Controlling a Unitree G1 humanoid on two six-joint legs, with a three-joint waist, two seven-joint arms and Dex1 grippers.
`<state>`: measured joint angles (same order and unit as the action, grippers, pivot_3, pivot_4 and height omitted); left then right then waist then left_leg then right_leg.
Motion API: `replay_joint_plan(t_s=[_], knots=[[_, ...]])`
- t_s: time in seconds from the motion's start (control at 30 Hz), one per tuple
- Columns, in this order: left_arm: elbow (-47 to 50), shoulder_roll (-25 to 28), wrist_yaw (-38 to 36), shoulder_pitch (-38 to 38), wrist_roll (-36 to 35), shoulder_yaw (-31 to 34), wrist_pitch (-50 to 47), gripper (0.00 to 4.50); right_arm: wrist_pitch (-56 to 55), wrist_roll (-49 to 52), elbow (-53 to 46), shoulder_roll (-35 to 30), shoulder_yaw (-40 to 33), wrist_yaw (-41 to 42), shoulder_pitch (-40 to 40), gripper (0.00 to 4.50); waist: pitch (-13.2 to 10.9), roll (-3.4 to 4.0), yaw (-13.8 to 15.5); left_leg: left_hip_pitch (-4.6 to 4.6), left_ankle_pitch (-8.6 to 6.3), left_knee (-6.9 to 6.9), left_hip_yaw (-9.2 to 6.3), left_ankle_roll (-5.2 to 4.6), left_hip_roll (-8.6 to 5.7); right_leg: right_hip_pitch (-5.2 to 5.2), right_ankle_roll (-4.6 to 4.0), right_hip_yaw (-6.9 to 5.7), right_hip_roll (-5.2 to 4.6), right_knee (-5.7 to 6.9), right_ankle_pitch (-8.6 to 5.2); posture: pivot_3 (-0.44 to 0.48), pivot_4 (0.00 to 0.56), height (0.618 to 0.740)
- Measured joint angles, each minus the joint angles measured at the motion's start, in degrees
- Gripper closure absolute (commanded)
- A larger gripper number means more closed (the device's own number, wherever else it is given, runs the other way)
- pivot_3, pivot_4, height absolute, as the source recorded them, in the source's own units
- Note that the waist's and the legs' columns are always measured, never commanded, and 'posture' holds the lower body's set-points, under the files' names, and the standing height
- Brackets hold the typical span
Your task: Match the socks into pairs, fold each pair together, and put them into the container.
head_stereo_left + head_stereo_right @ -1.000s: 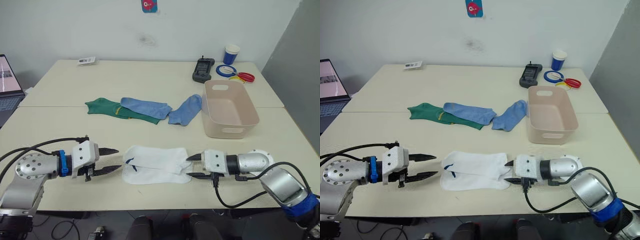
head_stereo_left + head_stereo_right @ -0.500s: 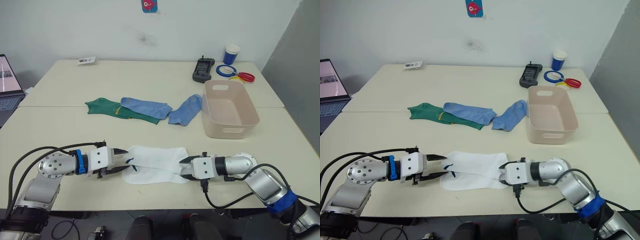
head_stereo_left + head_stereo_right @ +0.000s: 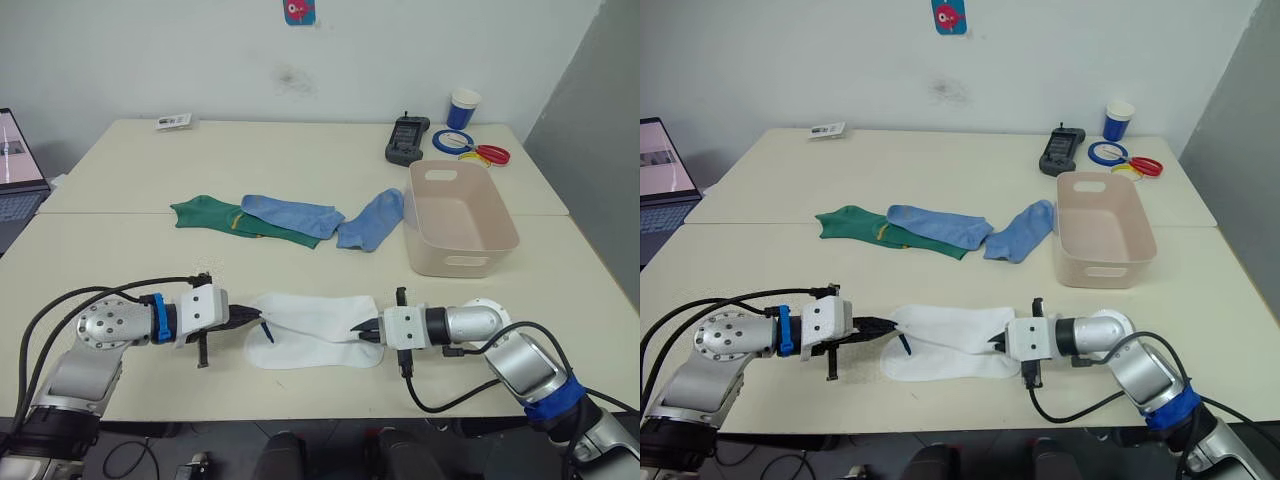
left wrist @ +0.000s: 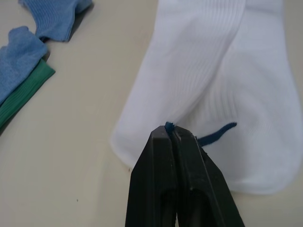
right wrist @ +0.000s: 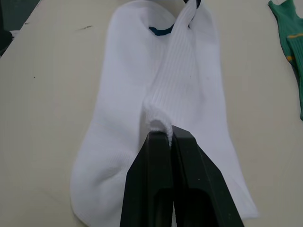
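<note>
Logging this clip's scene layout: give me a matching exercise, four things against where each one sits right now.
Things:
1. white socks
2. bin
3. paper cup
4. green sock

Places:
A. far right corner of the table
B. pinched at both ends by the grippers
C. partly under a blue sock
D. right of the blue socks, nothing in it

Pairs: 1-B, 2-D, 3-A, 4-C

The dark green socks [image 3: 215, 217] lie partly beneath a light blue sock [image 3: 291, 214]; their count cannot be determined. The laptop [image 3: 18, 165] is cut off by the frame edge. The wall sticker [image 3: 298, 11] is cropped.
</note>
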<state>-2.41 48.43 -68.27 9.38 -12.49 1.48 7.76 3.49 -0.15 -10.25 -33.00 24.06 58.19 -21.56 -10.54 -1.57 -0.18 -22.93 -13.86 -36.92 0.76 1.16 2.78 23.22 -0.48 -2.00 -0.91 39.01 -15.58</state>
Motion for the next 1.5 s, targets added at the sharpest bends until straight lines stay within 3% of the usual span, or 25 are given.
replay_joint_plan(t_s=[0.23,0.33,0.57,0.73,0.9,1.0,1.5], knots=[[0.04,0.53,-0.42,3.60,-4.27,1.17,-6.65,4.50,12.68,8.57,-2.86,2.06,-4.47,0.55,-3.39,4.48,0.00,0.00,0.01,-0.01,0.00,-0.01,-0.04,0.00,-0.02,-0.02,0.00,-0.02,0.00,0.01,0.00,0.000,0.150,0.740],[3.72,3.25,-2.14,3.09,-8.00,2.22,-13.27,4.50,18.90,13.44,-4.49,1.21,-7.35,1.81,-4.85,4.48,0.00,0.00,-0.11,-0.02,0.00,-0.01,-0.10,0.00,0.00,-0.01,0.00,-0.03,-0.04,0.01,0.00,0.000,0.150,0.740],[17.88,10.25,-4.61,-3.24,-19.24,7.36,-30.07,4.50,36.56,28.54,-14.27,-4.51,-13.56,4.37,-5.94,4.48,-0.01,0.01,-0.11,0.00,0.00,0.01,-0.31,0.00,0.02,-0.03,0.00,-0.04,-0.13,0.01,0.00,0.000,0.150,0.740],[26.23,14.74,-5.79,-10.39,-26.99,12.51,-41.13,4.50,48.84,40.44,-21.40,-8.39,-15.72,4.62,-1.73,4.48,-0.02,0.03,-0.12,0.03,0.00,0.05,-0.33,0.00,0.02,-0.02,-0.01,-0.02,-0.14,0.00,-0.01,0.000,0.150,0.740],[27.62,15.14,-6.23,-17.39,-24.78,12.10,-40.89,4.50,55.60,47.94,-23.52,-8.96,-16.31,1.88,3.17,4.48,-0.02,0.03,-0.08,0.04,0.00,0.06,-0.29,0.00,0.00,-0.02,-0.04,-0.03,-0.13,-0.01,-0.03,0.000,0.150,0.740],[27.46,13.79,-5.30,-17.54,-22.83,11.05,-39.33,4.50,56.63,49.30,-23.63,-8.91,-16.31,-0.13,3.65,4.48,-0.01,0.02,0.00,0.03,0.00,0.05,-0.27,0.00,-0.02,-0.02,-0.04,-0.03,-0.13,-0.03,-0.03,0.000,0.150,0.740],[14.74,7.60,-1.09,-6.09,-11.66,1.54,-31.62,4.50,44.61,34.47,-6.92,-4.04,-9.21,-2.79,-3.07,4.48,-0.01,0.01,-0.04,-0.04,-0.01,0.04,-0.13,-0.01,-0.03,0.01,-0.03,-0.03,0.12,-0.04,-0.03,0.000,0.150,0.740]])
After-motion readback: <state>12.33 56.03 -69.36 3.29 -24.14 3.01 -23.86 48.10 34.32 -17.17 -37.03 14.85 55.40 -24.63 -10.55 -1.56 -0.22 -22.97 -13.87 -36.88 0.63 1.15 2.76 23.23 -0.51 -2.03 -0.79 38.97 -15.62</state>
